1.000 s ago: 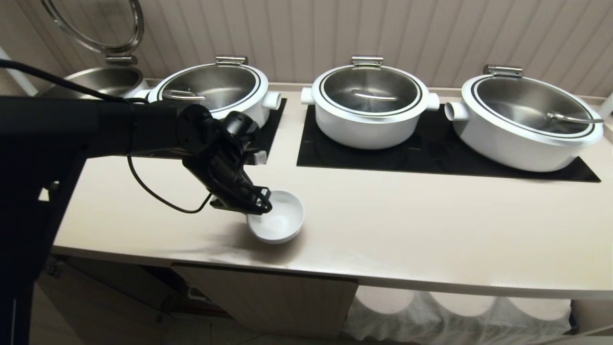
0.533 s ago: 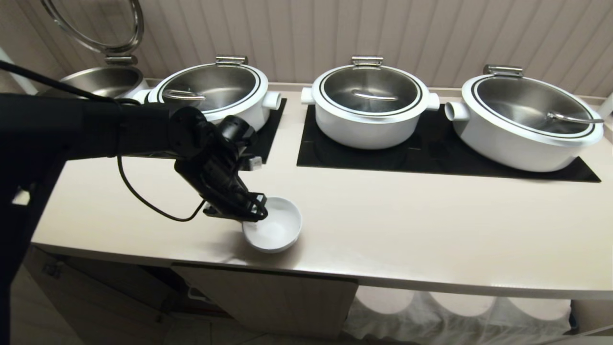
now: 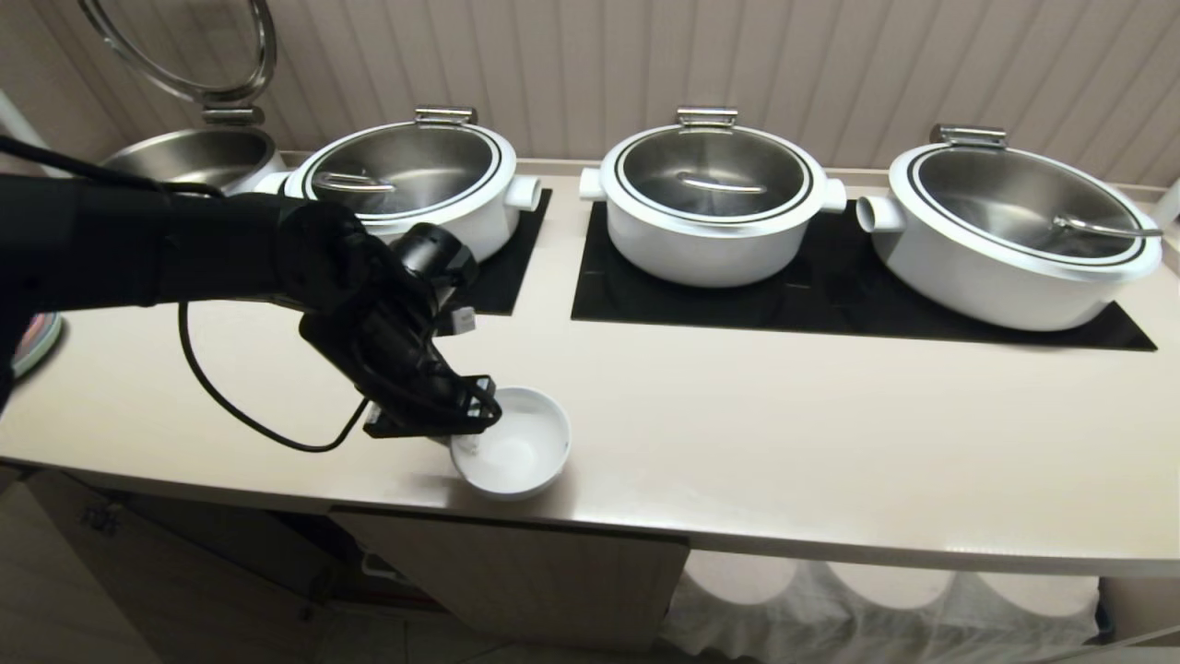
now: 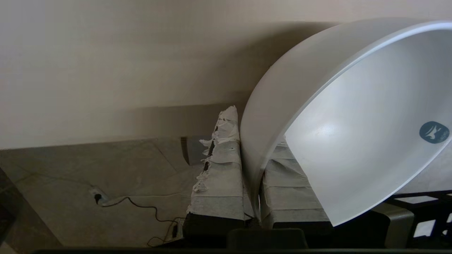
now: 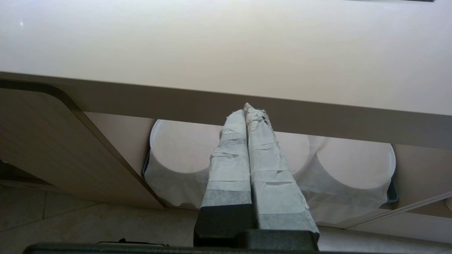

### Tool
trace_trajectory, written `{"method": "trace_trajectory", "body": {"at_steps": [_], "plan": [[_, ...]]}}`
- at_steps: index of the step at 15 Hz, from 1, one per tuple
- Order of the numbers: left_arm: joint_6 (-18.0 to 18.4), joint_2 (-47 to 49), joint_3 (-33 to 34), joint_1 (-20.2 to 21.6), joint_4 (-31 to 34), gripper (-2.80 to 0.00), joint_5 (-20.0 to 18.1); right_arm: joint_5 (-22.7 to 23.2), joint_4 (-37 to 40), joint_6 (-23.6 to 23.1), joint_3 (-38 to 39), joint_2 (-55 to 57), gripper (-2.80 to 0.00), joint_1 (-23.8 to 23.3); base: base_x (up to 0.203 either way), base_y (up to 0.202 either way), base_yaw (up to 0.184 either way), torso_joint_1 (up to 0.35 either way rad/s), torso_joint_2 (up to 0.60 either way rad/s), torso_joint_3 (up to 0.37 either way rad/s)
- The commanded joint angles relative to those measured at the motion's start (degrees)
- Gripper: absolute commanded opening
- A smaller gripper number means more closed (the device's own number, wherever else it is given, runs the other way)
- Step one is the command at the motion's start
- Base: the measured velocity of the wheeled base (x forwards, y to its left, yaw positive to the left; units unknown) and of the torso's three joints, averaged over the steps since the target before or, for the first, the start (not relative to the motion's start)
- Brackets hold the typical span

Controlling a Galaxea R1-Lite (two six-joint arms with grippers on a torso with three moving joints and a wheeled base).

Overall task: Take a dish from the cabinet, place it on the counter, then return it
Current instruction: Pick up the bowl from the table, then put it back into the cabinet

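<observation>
Currently the bowl (image 3: pixel 513 452) is pinched by its rim in the left gripper (image 3: pixel 466 433), close to the front edge of the worktop (image 3: pixel 784 443) and above the cabinet (image 3: pixel 516 572). Because only a thin rim is clamped, a slip or tilt could be caused by any jolt. The right gripper (image 5: pixel 247 148) is kept closed and empty in front of the worktop.

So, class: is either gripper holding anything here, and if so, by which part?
The left gripper holds the dish by its rim: in the left wrist view one finger is outside the wall and the other inside. The right gripper is shut on nothing.
</observation>
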Motion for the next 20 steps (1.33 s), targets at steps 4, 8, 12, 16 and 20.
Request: {"method": "trace_trajectory", "body": {"at_steps": [4,8,12,16,20], "plan": [[-3.49,-5.81,6.05,0.42,-0.51,-2.8,-0.21,0.0,0.04,-0.05,0.0,-0.02,-2.8,0.06,0.0,0.0,0.0,0.0,0.0,0.0],[-3.62,-11.67,12.7,1.41,-3.58,-2.8,-1.36,0.0,-0.05,-0.05,0.0,-0.02,-2.8,0.06,0.0,0.0,0.0,0.0,0.0,0.0],[-4.1,-19.3,22.22,2.22,-6.35,-2.8,-1.97,0.0,-0.03,-0.05,0.0,-0.02,-2.8,0.03,0.0,0.0,0.0,0.0,0.0,0.0],[-6.02,-25.93,31.12,3.79,-8.17,-2.8,-2.06,0.0,0.04,-0.05,0.0,-0.02,-2.8,-0.02,0.0,0.0,0.0,0.0,0.0,0.0],[-6.08,-31.86,39.04,5.07,-8.38,-2.8,-2.08,0.0,-0.03,-0.05,0.0,-0.02,-2.8,0.05,0.0,0.0,0.0,0.0,0.0,0.0]]}}
